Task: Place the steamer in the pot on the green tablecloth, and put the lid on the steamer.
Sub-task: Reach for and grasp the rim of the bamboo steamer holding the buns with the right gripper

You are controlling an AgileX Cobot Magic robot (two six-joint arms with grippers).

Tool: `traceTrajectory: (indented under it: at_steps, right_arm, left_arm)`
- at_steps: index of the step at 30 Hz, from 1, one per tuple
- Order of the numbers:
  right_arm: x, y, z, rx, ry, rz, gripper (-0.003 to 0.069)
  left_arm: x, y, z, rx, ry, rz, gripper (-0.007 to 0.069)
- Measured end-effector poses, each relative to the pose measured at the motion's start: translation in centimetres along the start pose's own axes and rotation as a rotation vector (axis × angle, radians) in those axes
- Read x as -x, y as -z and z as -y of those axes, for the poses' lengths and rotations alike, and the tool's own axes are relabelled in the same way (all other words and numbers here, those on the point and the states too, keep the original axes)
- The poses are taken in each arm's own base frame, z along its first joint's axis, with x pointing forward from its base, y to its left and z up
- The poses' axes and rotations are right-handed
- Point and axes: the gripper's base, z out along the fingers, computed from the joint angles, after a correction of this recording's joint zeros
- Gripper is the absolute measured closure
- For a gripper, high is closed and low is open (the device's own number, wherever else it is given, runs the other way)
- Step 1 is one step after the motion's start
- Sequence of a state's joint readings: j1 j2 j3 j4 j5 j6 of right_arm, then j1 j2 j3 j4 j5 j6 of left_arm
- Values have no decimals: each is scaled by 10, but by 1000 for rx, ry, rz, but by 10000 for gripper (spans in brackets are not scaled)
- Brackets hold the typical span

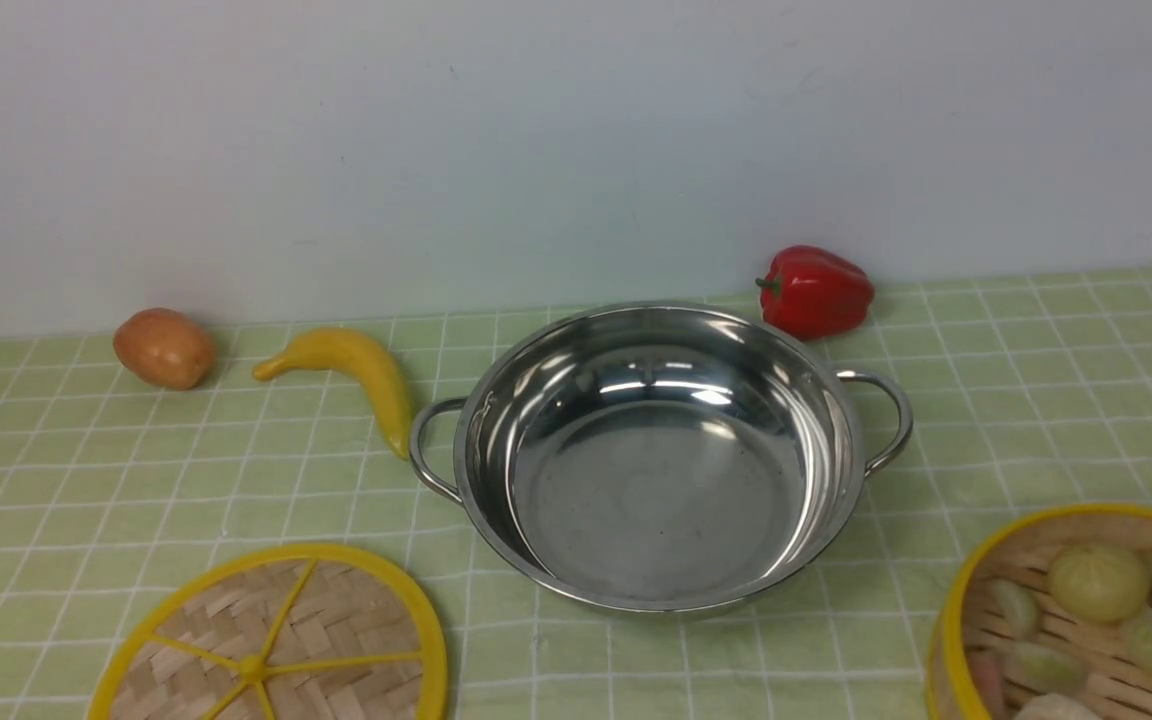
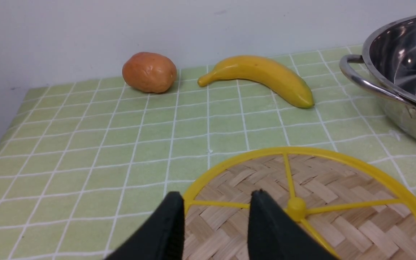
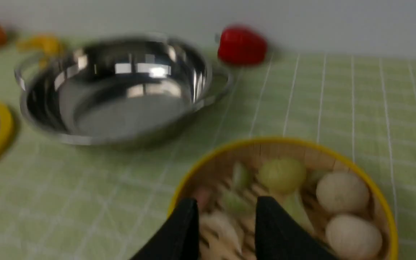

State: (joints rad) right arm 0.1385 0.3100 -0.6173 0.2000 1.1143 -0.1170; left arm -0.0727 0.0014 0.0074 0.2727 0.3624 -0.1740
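One shiny pot [image 1: 658, 480] on green tablecloth [image 1: 136, 490]

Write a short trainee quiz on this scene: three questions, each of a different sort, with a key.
1. True or false: the pot has nothing in it.
2. Where does the steamer sit? A) in the pot B) on the green tablecloth C) under the lid
3. Short answer: which arm's end effector is above the lid, jaws apart?
Key: 1 true; 2 B; 3 left.
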Motion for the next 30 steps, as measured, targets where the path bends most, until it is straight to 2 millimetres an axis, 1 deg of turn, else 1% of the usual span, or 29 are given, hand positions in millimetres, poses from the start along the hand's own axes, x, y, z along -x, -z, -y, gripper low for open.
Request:
traceTrajectory:
  at_steps: [1, 4, 6, 7, 8, 9, 10, 13, 16, 17, 19, 22, 23, 26, 27, 30]
  right_arm:
    - [2, -6, -1, 23, 50, -69, 417]
    - [10, -37, -2, 127, 150, -269, 417]
    - [14, -57, -3, 194, 159, -367, 417]
    - [15, -71, -3, 224, 156, -433, 417]
    - [15, -74, -3, 228, 154, -444, 417]
    - [15, -91, -1, 249, 142, -526, 417]
    - [15, -93, 0, 250, 139, -536, 417]
    - [13, -129, -4, 285, 163, -668, 414]
    - [13, -142, -9, 285, 205, -726, 395]
    - [13, -142, -10, 281, 214, -725, 395]
    - [11, -154, -15, 255, 265, -789, 361]
    - [9, -162, -19, 229, 315, -828, 337]
    - [9, -163, -20, 229, 320, -831, 335]
    - [3, -175, -25, 224, 365, -870, 326]
    - [3, -175, -26, 223, 367, -872, 326]
    - [-1, -188, -26, 213, 373, -893, 324]
  left_arm:
    - [0, 0, 0, 0, 0, 0, 382]
    - [0, 0, 0, 0, 0, 0, 382]
    - [0, 0, 0, 0, 0, 0, 382]
    - [0, 0, 0, 0, 0, 0, 382]
    - [0, 0, 0, 0, 0, 0, 382]
    - [0, 0, 0, 0, 0, 0, 382]
    - [0, 0, 0, 0, 0, 0, 382]
    - [0, 0, 0, 0, 0, 0, 382]
    - [0, 0, 0, 0, 0, 0, 382]
    - [0, 0, 0, 0, 0, 0, 382]
    - [0, 0, 0, 0, 0, 0, 382]
    - [0, 0, 0, 0, 0, 0, 382]
    - [0, 0, 0, 0, 0, 0, 382]
    - [0, 0, 0, 0, 0, 0, 382]
    - [0, 0, 0, 0, 0, 0, 382]
    - [0, 0, 0, 0, 0, 0, 382]
